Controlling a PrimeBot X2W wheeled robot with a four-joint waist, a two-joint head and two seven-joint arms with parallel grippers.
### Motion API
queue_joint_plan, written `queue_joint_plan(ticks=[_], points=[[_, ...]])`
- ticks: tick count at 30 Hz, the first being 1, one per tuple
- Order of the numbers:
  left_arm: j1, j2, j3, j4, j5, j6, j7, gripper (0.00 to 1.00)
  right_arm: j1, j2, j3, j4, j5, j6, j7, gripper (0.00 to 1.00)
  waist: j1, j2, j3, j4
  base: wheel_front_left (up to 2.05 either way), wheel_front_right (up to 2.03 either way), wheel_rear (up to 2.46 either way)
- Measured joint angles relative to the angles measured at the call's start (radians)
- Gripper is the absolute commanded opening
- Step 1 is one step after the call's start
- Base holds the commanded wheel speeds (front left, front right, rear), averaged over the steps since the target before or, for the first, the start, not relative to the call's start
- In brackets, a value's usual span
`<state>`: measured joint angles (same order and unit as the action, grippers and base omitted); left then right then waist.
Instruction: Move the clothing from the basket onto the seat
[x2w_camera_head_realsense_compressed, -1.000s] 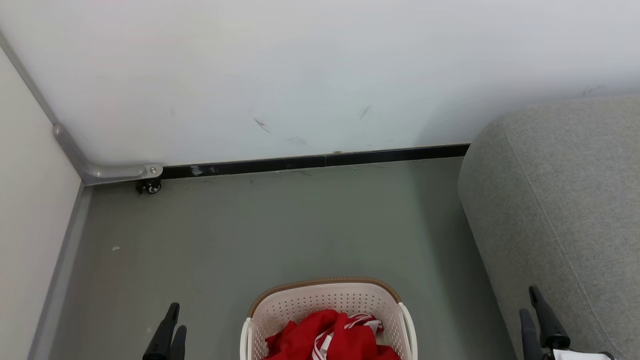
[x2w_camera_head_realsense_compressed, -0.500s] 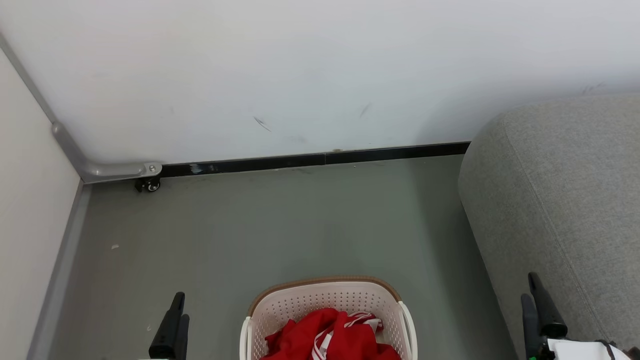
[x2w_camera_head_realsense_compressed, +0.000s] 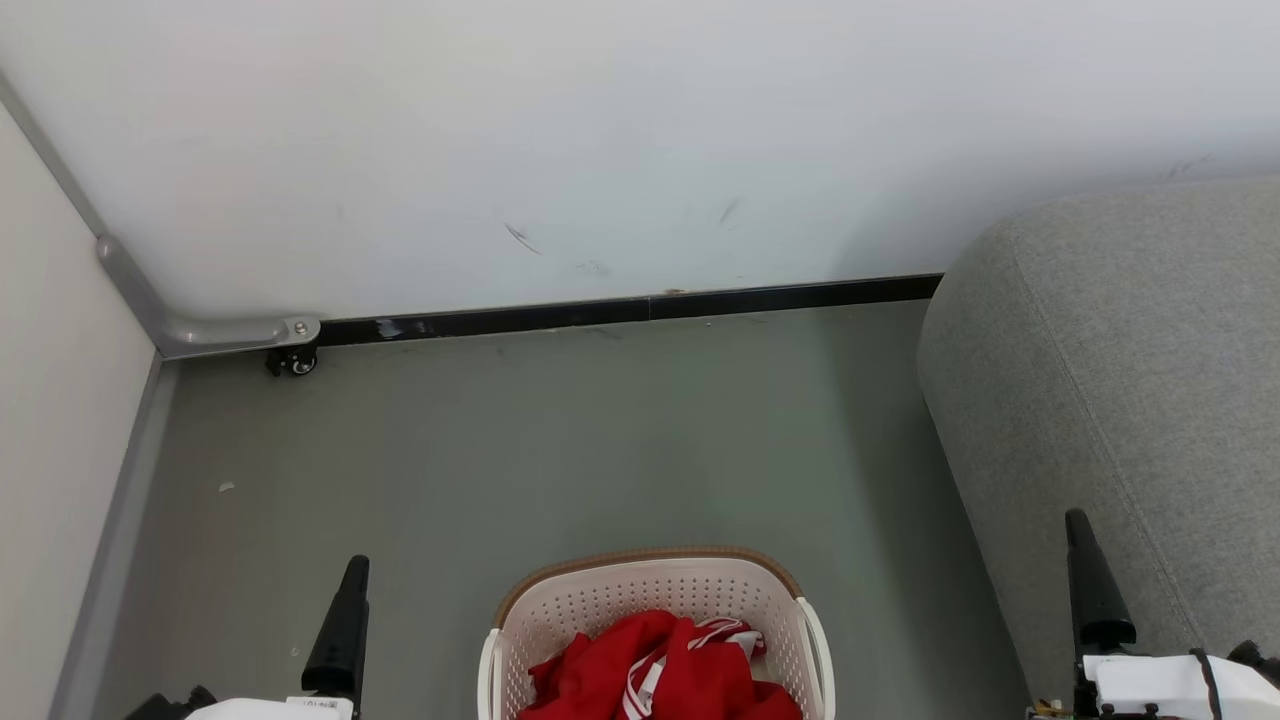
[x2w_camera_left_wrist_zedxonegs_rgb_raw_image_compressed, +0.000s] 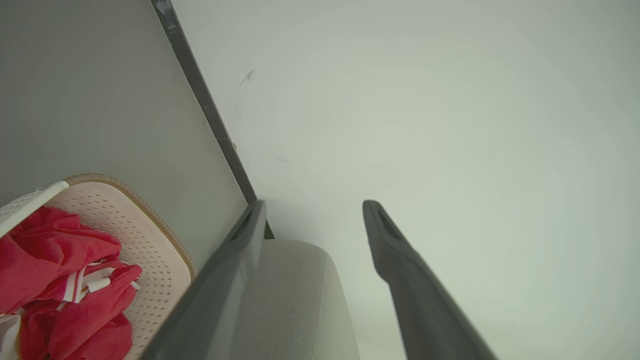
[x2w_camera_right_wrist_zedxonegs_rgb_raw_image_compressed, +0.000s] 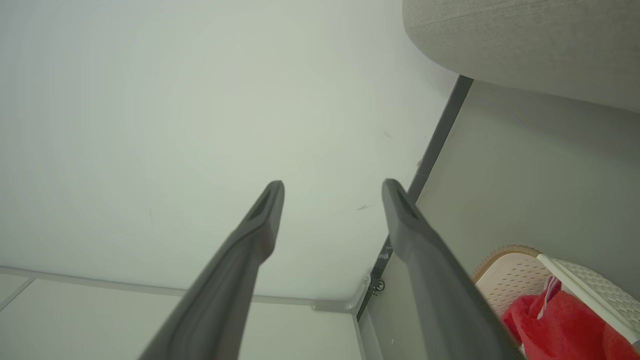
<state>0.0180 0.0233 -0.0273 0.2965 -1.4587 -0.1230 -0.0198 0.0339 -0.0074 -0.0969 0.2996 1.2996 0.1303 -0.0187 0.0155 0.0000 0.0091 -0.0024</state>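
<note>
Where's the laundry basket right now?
Head view, bottom centre: the cream perforated plastic basket stands on the grey-green floor, left of the large grey fabric seat, holding red clothing.

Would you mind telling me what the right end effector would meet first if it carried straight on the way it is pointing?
Probably the white wall: the right end effector stands open, with bare wall beyond its tips. The seat and the basket lie off to one side.

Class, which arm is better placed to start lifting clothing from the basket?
Probably left: the left gripper, open, hangs nearer the basket of clothing; the right gripper, also open, sits farther off beside the seat.
</note>
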Motion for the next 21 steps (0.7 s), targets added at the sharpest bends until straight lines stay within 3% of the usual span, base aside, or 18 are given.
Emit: queue_joint_plan(ticks=[9, 21], points=[[-0.004, 0.015, -0.017, -0.021, 0.1, 0.0, -0.035, 1.0, -0.02, -0.004, -0.01, -0.027, -0.151, 0.0, -0.029, 1.0, 0.0019, 0.0, 0.001, 0.0, 0.0, 0.0, 0.0], [-0.023, 0.044, -0.021, -0.071, 0.316, 0.015, -0.079, 1.0, -0.038, -0.009, -0.021, -0.069, -0.414, 0.0, -0.078, 1.0, -0.0073, 0.0, 0.011, 0.003, 0.0, 0.0, 0.0]])
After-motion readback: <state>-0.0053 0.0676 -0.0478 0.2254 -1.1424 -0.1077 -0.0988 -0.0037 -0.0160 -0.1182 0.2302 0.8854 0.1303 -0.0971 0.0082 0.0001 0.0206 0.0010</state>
